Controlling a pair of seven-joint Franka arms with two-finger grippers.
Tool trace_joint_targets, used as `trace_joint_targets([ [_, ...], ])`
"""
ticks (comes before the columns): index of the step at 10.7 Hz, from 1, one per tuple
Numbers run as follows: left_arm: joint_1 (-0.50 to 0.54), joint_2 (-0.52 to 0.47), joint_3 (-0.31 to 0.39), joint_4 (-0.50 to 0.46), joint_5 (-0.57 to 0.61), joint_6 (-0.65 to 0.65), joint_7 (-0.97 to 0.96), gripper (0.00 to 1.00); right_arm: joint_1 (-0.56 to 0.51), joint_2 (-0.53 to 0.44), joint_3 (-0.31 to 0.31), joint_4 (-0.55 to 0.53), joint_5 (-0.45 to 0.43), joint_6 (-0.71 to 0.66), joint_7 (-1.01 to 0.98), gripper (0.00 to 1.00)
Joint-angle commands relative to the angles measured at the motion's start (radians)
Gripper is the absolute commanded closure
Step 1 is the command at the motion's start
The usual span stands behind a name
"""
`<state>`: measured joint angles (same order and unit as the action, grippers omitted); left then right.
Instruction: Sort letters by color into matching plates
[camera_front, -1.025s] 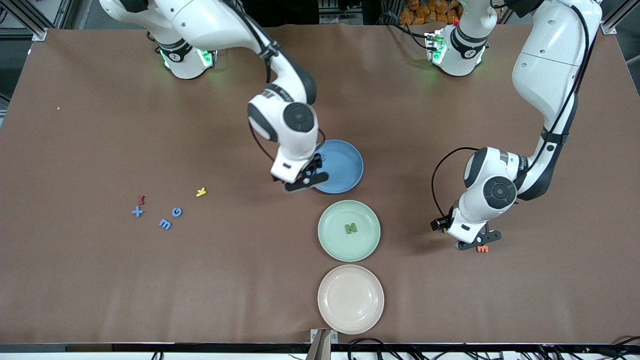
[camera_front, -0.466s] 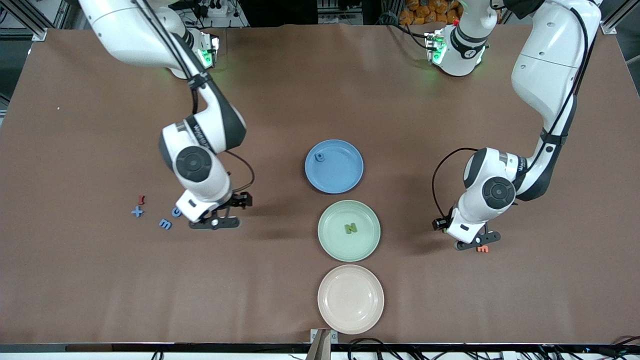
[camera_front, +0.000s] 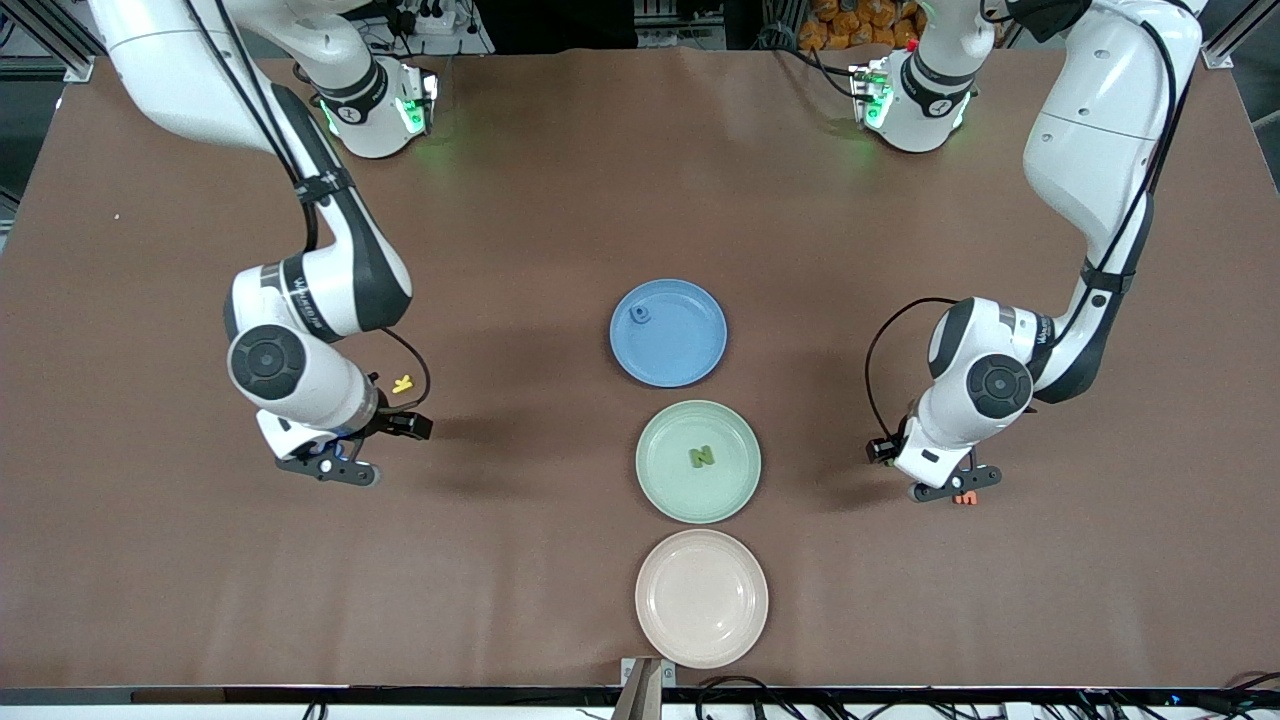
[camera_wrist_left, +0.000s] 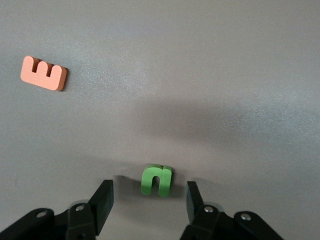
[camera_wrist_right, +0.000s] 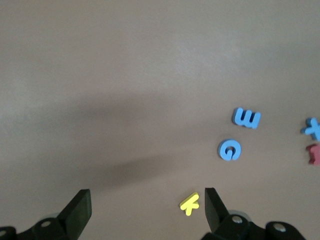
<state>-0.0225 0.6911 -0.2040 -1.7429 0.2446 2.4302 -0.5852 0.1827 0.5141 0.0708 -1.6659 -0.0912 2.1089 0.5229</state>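
My left gripper (camera_front: 945, 489) is open, low over the table toward the left arm's end. In the left wrist view a green letter n (camera_wrist_left: 157, 180) lies on the table between the open fingers of the gripper (camera_wrist_left: 149, 201), untouched. An orange letter E (camera_wrist_left: 44, 73) lies apart; it shows in the front view (camera_front: 966, 497). My right gripper (camera_front: 330, 466) is open and empty over the loose letters. Its wrist view shows the gripper (camera_wrist_right: 147, 206), a yellow K (camera_wrist_right: 189, 203) by one finger, a blue G (camera_wrist_right: 229, 149), a blue m (camera_wrist_right: 246, 118), a blue plus (camera_wrist_right: 312, 128) and a red piece (camera_wrist_right: 314, 154).
Three plates stand in a row mid-table: the blue plate (camera_front: 690, 350) holds a small blue letter (camera_front: 640, 314), the green plate (camera_front: 665, 480) holds a green N (camera_front: 702, 456), the beige plate (camera_front: 702, 598) is bare. The yellow K (camera_front: 402, 384) lies by the right arm's wrist.
My right gripper left the blue plate, where a blue letter now lies, and swung to the loose letters at the right arm's end. My left gripper barely moved.
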Motion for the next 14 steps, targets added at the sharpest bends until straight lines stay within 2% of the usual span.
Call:
trace_joint_targets([
  [1, 0.006, 0.011, -0.003, -0.003, 0.024, 0.041, 0.024, 0.36, -0.052, -0.145, -0.016, -0.217, 0.123, 0.134, 0.040, 0.00],
  [3, 0.006, 0.016, -0.003, -0.003, 0.024, 0.044, 0.025, 0.37, -0.080, -0.181, -0.016, -0.331, 0.146, 0.233, 0.028, 0.00],
  [6, 0.006, 0.018, -0.003, -0.001, 0.024, 0.044, 0.025, 0.53, -0.106, -0.181, -0.022, -0.386, 0.145, 0.249, 0.025, 0.00],
  [7, 0.006, 0.018, -0.003, -0.001, 0.024, 0.044, 0.025, 0.63, -0.120, -0.174, -0.023, -0.397, 0.145, 0.259, 0.025, 0.00],
  [9, 0.004, 0.018, -0.003, -0.001, 0.024, 0.043, 0.024, 0.95, -0.149, -0.151, -0.023, -0.399, 0.145, 0.286, 0.025, 0.00],
  [10, 0.001, 0.016, -0.003, -0.001, 0.024, 0.043, 0.024, 1.00, -0.158, -0.132, -0.025, -0.399, 0.145, 0.308, 0.025, 0.00],
  [14, -0.046, -0.011, -0.006, 0.020, 0.010, 0.012, 0.005, 1.00, -0.175, -0.068, -0.025, -0.393, 0.145, 0.400, 0.026, 0.00],
])
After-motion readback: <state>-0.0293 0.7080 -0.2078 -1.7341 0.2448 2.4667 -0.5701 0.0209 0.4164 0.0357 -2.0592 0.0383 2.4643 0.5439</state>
